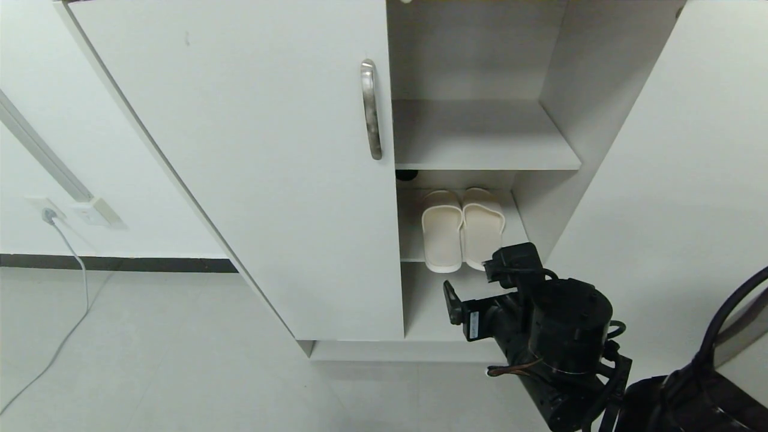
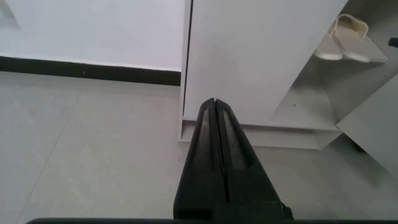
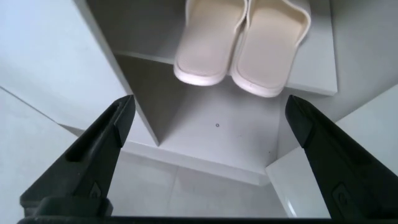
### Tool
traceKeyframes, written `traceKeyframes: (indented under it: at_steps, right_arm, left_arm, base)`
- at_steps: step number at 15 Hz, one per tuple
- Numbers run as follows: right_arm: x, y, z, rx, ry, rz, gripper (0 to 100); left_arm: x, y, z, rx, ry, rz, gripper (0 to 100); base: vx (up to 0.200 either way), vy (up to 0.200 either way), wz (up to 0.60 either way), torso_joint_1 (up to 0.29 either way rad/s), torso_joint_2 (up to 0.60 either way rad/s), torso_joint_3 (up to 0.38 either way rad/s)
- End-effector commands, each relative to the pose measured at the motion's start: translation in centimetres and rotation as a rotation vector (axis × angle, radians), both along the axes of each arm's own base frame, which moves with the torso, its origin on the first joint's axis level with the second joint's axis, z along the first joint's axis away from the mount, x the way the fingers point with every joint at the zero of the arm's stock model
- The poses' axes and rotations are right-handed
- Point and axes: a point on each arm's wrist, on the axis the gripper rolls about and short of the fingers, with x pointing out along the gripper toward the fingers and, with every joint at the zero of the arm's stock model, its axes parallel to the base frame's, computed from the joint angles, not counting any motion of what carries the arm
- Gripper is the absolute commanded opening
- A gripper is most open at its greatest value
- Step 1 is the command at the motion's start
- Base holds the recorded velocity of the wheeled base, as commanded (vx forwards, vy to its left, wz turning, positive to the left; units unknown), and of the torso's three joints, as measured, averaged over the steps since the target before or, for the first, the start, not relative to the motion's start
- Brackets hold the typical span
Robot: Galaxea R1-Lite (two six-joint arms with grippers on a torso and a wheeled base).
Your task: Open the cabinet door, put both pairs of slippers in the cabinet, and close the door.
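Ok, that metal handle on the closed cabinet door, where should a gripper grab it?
Probably mid-span on the handle, approaching from the front with the jaws set either side of it: it is an upright bar that bows off the door, fixed at both ends.

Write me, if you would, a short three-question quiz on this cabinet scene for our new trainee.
1. True or false: the right gripper is open and empty.
2. The cream slippers lie: A on the floor, B on a cabinet shelf, C hooked on the door handle.
3. Fill in: the left gripper is ____.
Key: 1 true; 2 B; 3 shut.
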Motion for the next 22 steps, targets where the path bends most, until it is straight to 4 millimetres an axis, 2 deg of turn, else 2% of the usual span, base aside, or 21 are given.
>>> traceKeyframes:
  at_steps: [1,9,19,22]
  right_arm:
    - [-0.04,0.0,-0.01,0.0,0.0,0.001,100]
    - [-0.26,-0.02,-0.13,-0.004,0.003,0.005,100]
    - [-0.28,-0.13,-0.26,-0.009,0.007,0.004,100]
    - [-0.27,-0.18,-0.38,-0.012,0.01,0.002,100]
  left_arm:
    - [0.01,0.0,0.0,0.0,0.001,0.0,0]
    - [0.01,0.0,-0.01,0.0,0.003,-0.001,0]
    - [0.01,0.0,0.0,0.0,0.001,0.0,0]
    - [0.01,0.0,-0.01,0.0,0.003,-0.001,0]
  base:
    - [0.0,0.0,0.0,0.0,0.0,0.0]
    - [0.0,0.0,0.0,0.0,0.0,0.0]
    - [0.0,0.0,0.0,0.003,0.0,0.181]
    - [0.0,0.0,0.0,0.001,0.0,0.03]
